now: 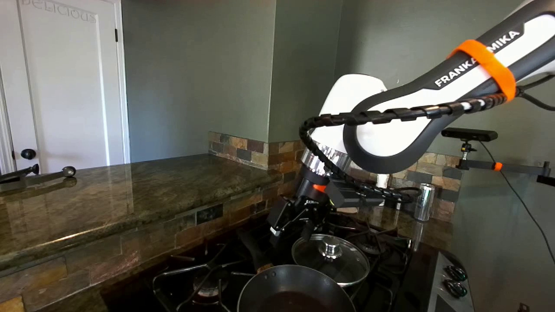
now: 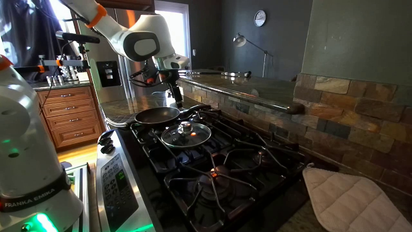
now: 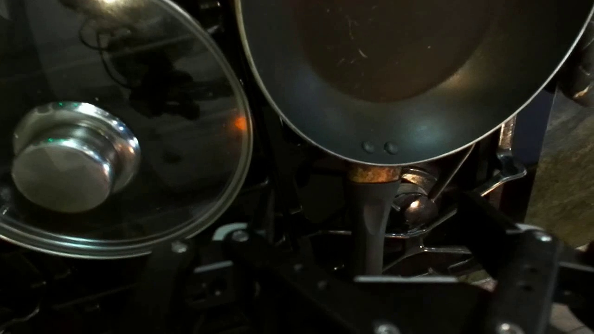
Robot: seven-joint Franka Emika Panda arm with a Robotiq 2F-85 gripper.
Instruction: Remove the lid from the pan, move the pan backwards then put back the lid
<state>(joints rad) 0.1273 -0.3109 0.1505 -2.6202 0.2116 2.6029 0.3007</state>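
Observation:
The dark-grey pan [image 1: 295, 288] sits without its lid on the stove grates. It also shows in an exterior view [image 2: 157, 116] and in the wrist view [image 3: 394, 83]. Its dark handle [image 1: 253, 249] points toward the tiled wall. The glass lid [image 1: 347, 264] with its metal knob lies on the grates beside the pan, as seen in an exterior view [image 2: 199, 138] and the wrist view [image 3: 176, 185]. My gripper [image 1: 291, 232] is open above the handle, which runs between the spread fingers in the wrist view [image 3: 368, 242]. The fingertips are dark, and contact with the handle cannot be told.
Black burner grates [image 2: 222, 174] cover the stove around the pan and lid. A raised stone ledge [image 1: 151, 195] with a tiled front [image 1: 143, 247] runs along the stove. A steel canister [image 1: 424, 203] stands on the counter. A quilted pot holder [image 2: 354, 196] lies beside the stove.

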